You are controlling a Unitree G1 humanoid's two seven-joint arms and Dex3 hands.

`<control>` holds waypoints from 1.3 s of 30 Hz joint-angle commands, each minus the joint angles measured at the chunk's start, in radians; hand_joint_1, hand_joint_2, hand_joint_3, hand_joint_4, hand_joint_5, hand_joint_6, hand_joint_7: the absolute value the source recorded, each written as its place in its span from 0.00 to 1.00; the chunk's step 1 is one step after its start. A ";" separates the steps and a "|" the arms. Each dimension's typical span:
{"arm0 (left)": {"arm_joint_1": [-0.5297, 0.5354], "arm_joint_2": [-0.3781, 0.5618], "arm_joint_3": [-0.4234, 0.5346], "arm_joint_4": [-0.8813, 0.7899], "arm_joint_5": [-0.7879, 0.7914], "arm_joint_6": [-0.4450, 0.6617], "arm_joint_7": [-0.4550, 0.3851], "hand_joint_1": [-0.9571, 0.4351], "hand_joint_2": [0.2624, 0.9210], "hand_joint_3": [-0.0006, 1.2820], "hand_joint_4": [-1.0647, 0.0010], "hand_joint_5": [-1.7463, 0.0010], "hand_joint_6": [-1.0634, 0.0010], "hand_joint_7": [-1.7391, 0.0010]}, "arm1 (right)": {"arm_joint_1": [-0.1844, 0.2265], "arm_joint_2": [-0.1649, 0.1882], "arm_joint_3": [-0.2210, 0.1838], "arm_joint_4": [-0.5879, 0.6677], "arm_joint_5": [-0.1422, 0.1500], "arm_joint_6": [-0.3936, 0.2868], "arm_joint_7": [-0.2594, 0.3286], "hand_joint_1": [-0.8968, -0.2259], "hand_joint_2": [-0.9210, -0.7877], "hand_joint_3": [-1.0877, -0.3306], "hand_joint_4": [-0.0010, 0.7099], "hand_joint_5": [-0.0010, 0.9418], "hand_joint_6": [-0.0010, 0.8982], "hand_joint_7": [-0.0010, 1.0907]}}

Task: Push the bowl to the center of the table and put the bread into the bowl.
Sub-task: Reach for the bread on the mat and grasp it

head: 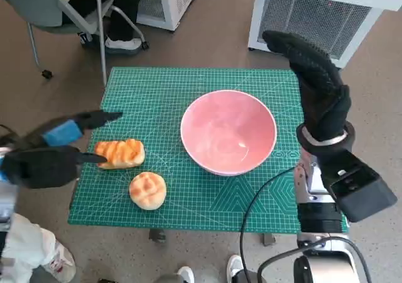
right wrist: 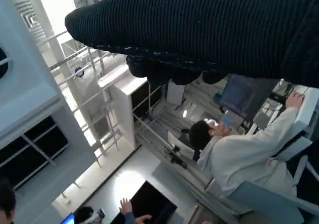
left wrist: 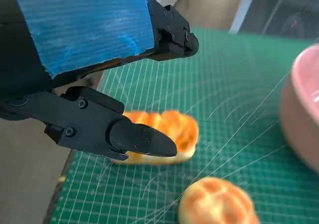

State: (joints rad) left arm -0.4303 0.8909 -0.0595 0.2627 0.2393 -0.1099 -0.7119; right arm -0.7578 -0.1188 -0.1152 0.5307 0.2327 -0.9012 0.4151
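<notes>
At the left edge of the head view, the left hand (head: 53, 151) spreads its fingers wide around one end of a striped bread loaf (head: 120, 153) on the green cutting mat (head: 163, 94), gripping nothing; one finger lies just above the loaf, another passes beyond it. A round bun (head: 147, 190) sits just below. The pink bowl (head: 228, 131) stands right of center. At far right, the gloved right hand (head: 314, 85) rises upright beside the bowl, fingers extended, holding nothing.

Pink bowl (head: 228, 132): upright, empty, near tabletop centre. Striped bread (head: 120, 153) and round bun (head: 147, 190) lie near my left edge.
</notes>
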 commanded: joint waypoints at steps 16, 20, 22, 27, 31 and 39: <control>-0.102 -0.086 -0.147 0.178 0.143 0.067 0.022 0.45 0.97 0.00 0.72 0.99 0.64 0.98 | 0.021 -0.012 0.004 0.024 -0.021 0.010 -0.014 0.38 0.00 0.38 0.37 0.04 0.00 0.61; -0.101 -0.116 -0.162 0.223 0.169 0.051 0.072 0.47 0.97 0.00 0.65 0.98 0.59 0.97 | 0.023 -0.012 0.004 0.024 -0.020 0.010 -0.013 0.38 0.00 0.38 0.37 0.05 0.00 0.61; -0.099 -0.138 -0.172 0.263 0.186 0.033 0.121 0.49 0.97 0.00 0.56 0.97 0.52 0.95 | 0.024 -0.013 0.003 0.020 -0.020 0.010 -0.013 0.38 0.00 0.38 0.37 0.05 0.00 0.61; -0.098 -0.155 -0.180 0.328 0.204 -0.026 0.205 0.55 0.99 0.01 0.36 0.96 0.41 0.84 | 0.028 -0.013 0.005 0.008 -0.017 0.015 -0.012 0.38 0.00 0.38 0.37 0.05 0.00 0.61; -0.096 -0.159 -0.187 0.356 0.214 -0.063 0.244 0.46 1.00 0.13 0.21 0.94 0.49 0.34 | 0.032 -0.012 0.006 -0.001 -0.011 0.021 -0.010 0.38 0.00 0.37 0.36 0.05 0.00 0.61; -0.106 -0.156 -0.195 0.382 0.212 -0.103 0.260 0.67 1.00 0.11 0.39 0.38 0.51 0.23 | 0.035 -0.009 0.007 -0.006 -0.006 0.026 -0.010 0.39 0.00 0.37 0.36 0.05 0.00 0.61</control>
State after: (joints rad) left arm -0.5388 0.7430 -0.2341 0.6213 0.4399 -0.2022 -0.4374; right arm -0.7506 -0.1255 -0.1119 0.5250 0.2295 -0.8871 0.4069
